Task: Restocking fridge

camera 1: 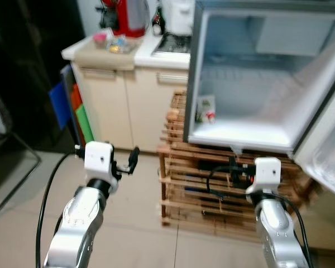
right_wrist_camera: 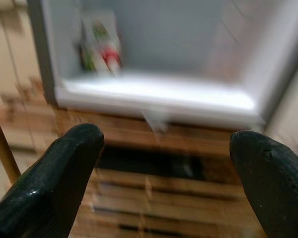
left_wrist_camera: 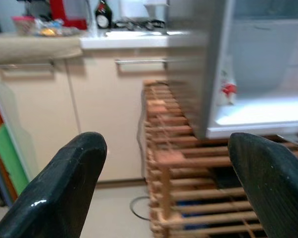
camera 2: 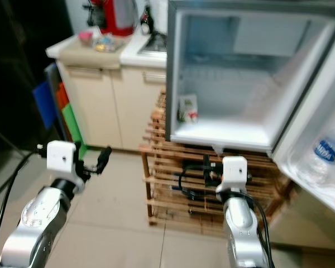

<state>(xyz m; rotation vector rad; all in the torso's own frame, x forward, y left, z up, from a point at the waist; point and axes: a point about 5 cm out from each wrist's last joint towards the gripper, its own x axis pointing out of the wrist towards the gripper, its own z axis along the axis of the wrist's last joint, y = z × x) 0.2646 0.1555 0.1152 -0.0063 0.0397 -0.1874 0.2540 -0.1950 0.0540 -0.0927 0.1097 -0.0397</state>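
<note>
Left eye view, fridge (camera 1: pixel 257 84): small, door swung wide to the right, standing on a slatted wooden rack (camera 1: pixel 212 184); shelves almost bare, so plenty left to restock.
Left eye view, carton (camera 1: pixel 205 109): upright at the left front corner of the fridge floor, just inside the left wall, easy to reach past.
Left eye view, left gripper (camera 1: pixel 128 162): held out low over the floor, left of the rack, fingers apart, carrying nothing.
Left eye view, right gripper (camera 1: pixel 237 170): raised in front of the rack, just under the fridge's front lip, moving quickly.
Right eye view, bottle (camera 2: pixel 328 149): standing in the door shelf at the right edge, likely parked there as stock already in place.
Right eye view, counter (camera 2: pixel 95 50): behind and left of the fridge, with a red appliance (camera 2: pixel 114 15) at its back edge.
Left wrist view, left fingers (left_wrist_camera: pixel 59 193): spread wide, empty, aimed at the rack's left corner.
Right wrist view, right fingers (right_wrist_camera: pixel 54 183): spread wide, empty, pointed at the fridge's front lip with the carton beyond.
</note>
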